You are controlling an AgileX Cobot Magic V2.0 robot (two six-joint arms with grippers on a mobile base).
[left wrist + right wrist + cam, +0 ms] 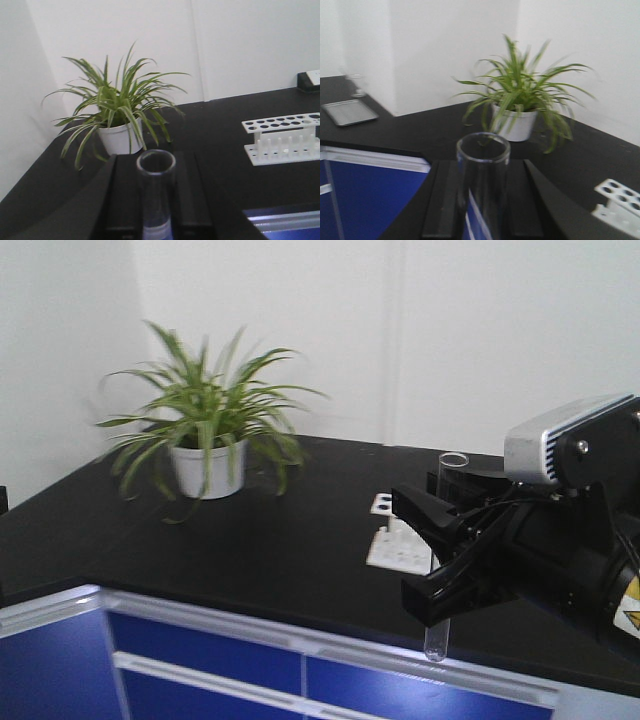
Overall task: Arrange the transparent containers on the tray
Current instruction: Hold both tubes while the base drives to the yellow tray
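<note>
Surface: a black surface point(280, 550) runs along a white wall point(450, 330), with blue cabinet fronts point(200, 660) below its front edge.
Plant: a green-and-white leafy plant point(205, 410) stands in a white pot point(208, 468) toward the left rear corner.
Rack: a white rack with round holes point(282, 140) stands on the surface, well apart from the plant; no tubes show in it.
Right hand: the right hand point(425, 550) is raised at the front edge of the surface and closed narrowly on a tube.
Right tube: the right tube point(483, 170) stands nearly upright between the two black fingers. Its open rim rises above them. Its round bottom hangs below them, in front of the cabinet edge and clear of the surface.
Left hand: the left hand point(155, 165) shows only in its own wrist view, closed narrowly on a second tube.
Left tube: the left tube point(156, 195) sits upright between the fingers, rim up and facing the plant. Its lower end is out of view.
Far left: a shallow grey tray point(349, 111) lies flat on the surface, with a clear vessel point(356, 85) just behind it, too blurred to name.
</note>
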